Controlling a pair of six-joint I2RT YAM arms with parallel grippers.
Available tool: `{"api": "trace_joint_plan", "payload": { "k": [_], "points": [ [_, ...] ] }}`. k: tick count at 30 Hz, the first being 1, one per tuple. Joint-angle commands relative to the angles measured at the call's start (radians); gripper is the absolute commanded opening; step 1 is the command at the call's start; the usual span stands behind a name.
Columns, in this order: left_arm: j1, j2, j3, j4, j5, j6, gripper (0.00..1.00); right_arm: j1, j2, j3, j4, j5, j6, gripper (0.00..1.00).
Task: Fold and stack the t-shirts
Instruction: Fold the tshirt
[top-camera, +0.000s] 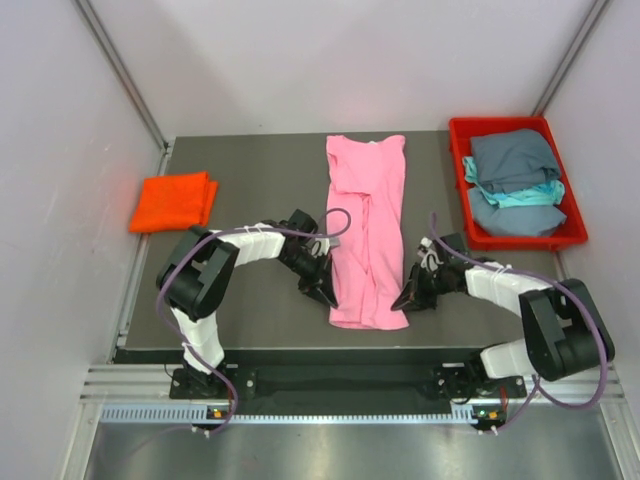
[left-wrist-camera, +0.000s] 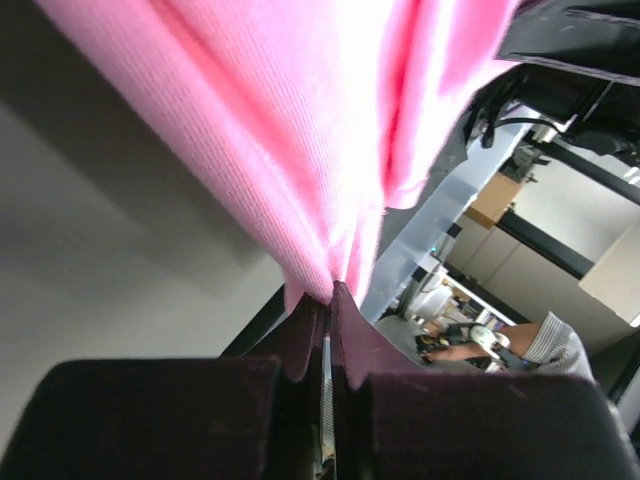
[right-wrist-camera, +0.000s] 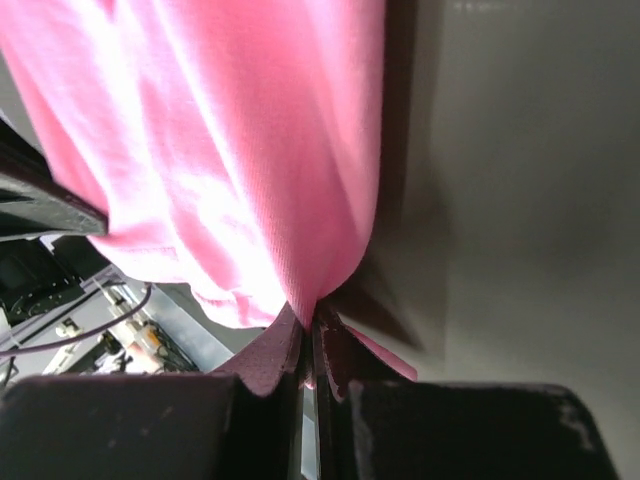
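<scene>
Where pink t-shirt (top-camera: 366, 225) lies lengthwise on surface (top-camera: 250, 320), note left hand (top-camera: 322, 290) and right hand (top-camera: 408, 298) each pinching near hem corner; cloth takes up part of your wrist views, with bare surface beside it.

Top external: high, behind the arm bases (bases at 6 o'clock), tilted down over the whole table (top-camera: 440, 190), far off. Left wrist: right up close, sighting along the left gripper (left-wrist-camera: 328, 300) into the pink t-shirt (left-wrist-camera: 300, 130), room beyond at 4 o'clock. Right wrist: equally close, along the right gripper (right-wrist-camera: 310, 325), room at 8 o'clock. All three share the shirt's near hem.
</scene>
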Motion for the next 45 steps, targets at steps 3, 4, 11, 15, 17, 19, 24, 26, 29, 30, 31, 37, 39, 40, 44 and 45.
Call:
{"api": "trace_joint_plan", "payload": {
  "k": [3,4,11,15,17,19,24,26,29,30,31,37,39,40,44,45],
  "points": [
    [-0.018,-0.06,0.079,-0.082,-0.045,0.078,0.0,-0.027,-0.09,0.056,-0.071,0.013,-0.068,0.0],
    [-0.018,-0.067,0.091,-0.094,-0.054,0.1,0.0,-0.025,-0.095,0.067,-0.071,0.013,-0.071,0.0],
    [-0.004,-0.067,0.234,-0.183,-0.105,0.208,0.0,-0.036,-0.086,0.176,-0.062,0.036,-0.108,0.0],
    [0.029,-0.054,0.298,-0.2,-0.102,0.219,0.0,-0.045,-0.043,0.303,-0.089,0.058,-0.149,0.0],
    [0.055,-0.041,0.33,-0.204,-0.102,0.223,0.0,-0.054,-0.011,0.378,-0.094,0.067,-0.164,0.0],
    [0.092,-0.006,0.381,-0.195,-0.106,0.225,0.0,-0.066,0.025,0.456,-0.094,0.079,-0.175,0.0],
    [0.137,0.09,0.554,-0.204,-0.12,0.251,0.0,-0.097,0.117,0.569,-0.069,0.079,-0.183,0.0],
    [0.149,0.138,0.638,-0.208,-0.125,0.259,0.0,-0.117,0.17,0.596,-0.02,0.073,-0.164,0.0],
    [0.163,0.233,0.753,-0.218,-0.143,0.282,0.0,-0.142,0.232,0.638,0.038,0.072,-0.146,0.0],
    [0.169,0.268,0.777,-0.223,-0.143,0.289,0.0,-0.145,0.247,0.65,0.052,0.069,-0.148,0.0],
    [0.172,0.287,0.801,-0.224,-0.142,0.292,0.0,-0.149,0.265,0.665,0.058,0.067,-0.146,0.0],
    [0.209,0.405,0.969,-0.217,-0.149,0.286,0.0,-0.159,0.403,0.793,0.096,0.059,-0.146,0.0],
    [0.221,0.446,1.03,-0.218,-0.151,0.286,0.0,-0.159,0.445,0.839,0.102,0.062,-0.148,0.0],
    [0.224,0.459,1.051,-0.218,-0.152,0.285,0.0,-0.159,0.469,0.851,0.109,0.067,-0.148,0.0],
    [0.241,0.5,1.148,-0.194,-0.158,0.279,0.0,-0.156,0.515,0.914,0.118,0.072,-0.152,0.0],
    [0.247,0.515,1.162,-0.189,-0.163,0.277,0.0,-0.157,0.523,0.922,0.121,0.073,-0.154,0.0]
  ]
}}
